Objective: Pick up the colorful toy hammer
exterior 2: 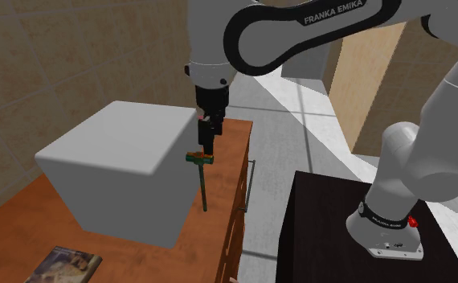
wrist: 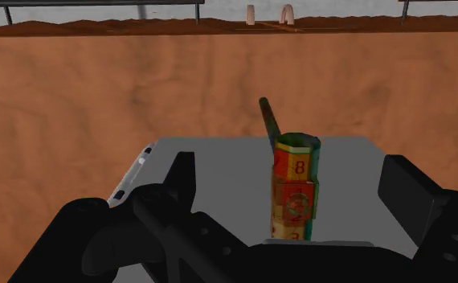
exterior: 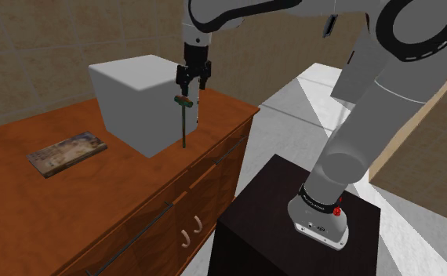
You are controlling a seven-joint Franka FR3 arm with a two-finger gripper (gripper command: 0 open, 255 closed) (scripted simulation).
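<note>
Shoulder view: I see the gripper (exterior: 192, 85) pointing down over the wooden dresser (exterior: 57, 196), just off the front corner of the white box (exterior: 132, 98). The toy hammer (exterior: 184, 118) is upright right under it, head up, handle end down at the dresser top. I can't tell if the tip touches. A book (exterior: 67, 151) lies flat, well apart.

Second exterior view: the gripper (exterior 2: 207, 149) is straight above the hammer (exterior 2: 197, 158). The cross-head sits at the fingertips and the handle runs down beside the box (exterior 2: 115, 169).

Wrist view: the fingers are spread wide. The colourful head (wrist: 295, 189) is between them, nearer one finger, with a visible gap each side, so nothing is gripped.
</note>
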